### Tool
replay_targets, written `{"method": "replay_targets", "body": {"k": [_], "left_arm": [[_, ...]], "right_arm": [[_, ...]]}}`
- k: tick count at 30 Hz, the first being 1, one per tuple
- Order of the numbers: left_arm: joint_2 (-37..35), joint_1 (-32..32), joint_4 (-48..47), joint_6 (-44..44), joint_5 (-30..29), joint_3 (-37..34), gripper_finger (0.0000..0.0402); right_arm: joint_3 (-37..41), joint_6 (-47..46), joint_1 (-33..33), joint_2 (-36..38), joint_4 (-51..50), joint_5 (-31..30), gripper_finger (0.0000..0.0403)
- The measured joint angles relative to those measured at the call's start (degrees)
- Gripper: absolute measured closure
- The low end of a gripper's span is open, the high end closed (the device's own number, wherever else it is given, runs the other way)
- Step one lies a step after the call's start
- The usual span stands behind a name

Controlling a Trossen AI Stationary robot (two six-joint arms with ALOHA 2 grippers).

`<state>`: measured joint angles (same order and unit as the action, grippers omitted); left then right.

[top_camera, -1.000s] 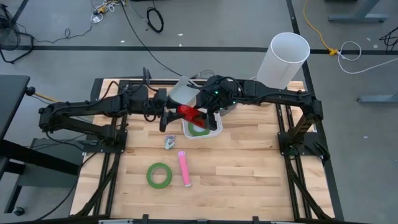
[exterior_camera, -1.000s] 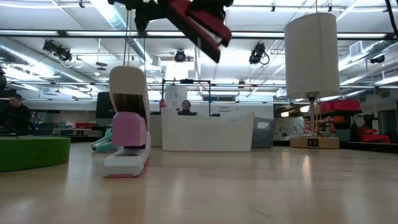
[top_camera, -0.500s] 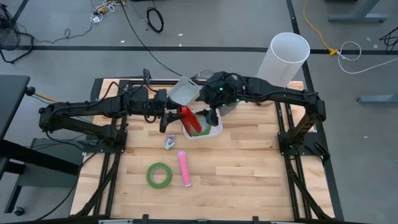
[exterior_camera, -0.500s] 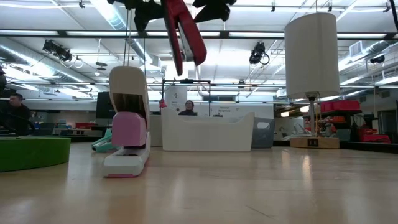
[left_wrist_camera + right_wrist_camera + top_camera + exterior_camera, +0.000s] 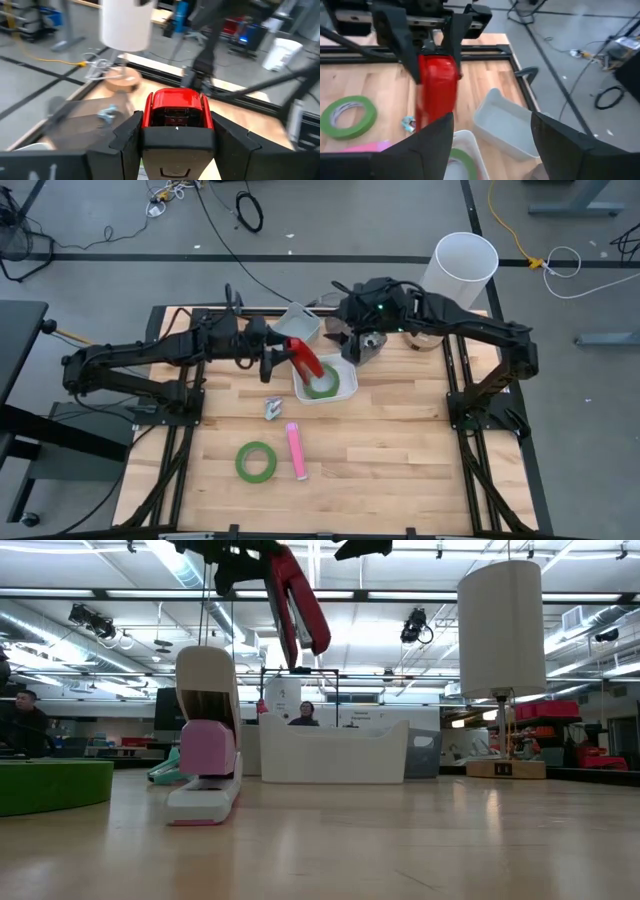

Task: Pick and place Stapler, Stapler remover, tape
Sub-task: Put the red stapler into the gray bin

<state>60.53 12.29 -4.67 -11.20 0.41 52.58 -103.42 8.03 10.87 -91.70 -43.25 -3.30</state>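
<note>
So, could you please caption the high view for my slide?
Left gripper holds the red stapler above the white bin.

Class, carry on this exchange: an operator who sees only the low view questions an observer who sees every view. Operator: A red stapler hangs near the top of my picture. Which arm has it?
Observer: The left tool grips the glossy red plastic stapler, with one finger on each side.
Operator: What lies beneath it?
Observer: A white rectangular plastic tray holding a green ring-shaped tape roll. The stapler hangs over the tray's edge nearer the left arm.
Operator: And the right tool?
Observer: The right tool is open and empty, apart from the stapler, toward the table's back edge.
</note>
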Motion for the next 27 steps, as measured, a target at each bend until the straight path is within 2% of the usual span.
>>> {"method": "replay_targets", "body": {"k": [10,17,27], "left_arm": [[-0.07,7.74,-4.01,4.84,-6.85,0.02,0.0208],[1.77,13.14,-3.69,8.15,-6.77,0.09,0.0208],[10.28,17.72,-1.17,13.44,-6.56,0.11,0.0208]], "right_arm": [[0.00,-0.02,0.00,0.61,0.18,-0.82,0.0140],[0.00,-0.02,-0.02,0.59,-0.25,-0.80,0.0140],[0.00,-0.02,-0.02,0.57,-1.38,-0.80,0.0140]]}}
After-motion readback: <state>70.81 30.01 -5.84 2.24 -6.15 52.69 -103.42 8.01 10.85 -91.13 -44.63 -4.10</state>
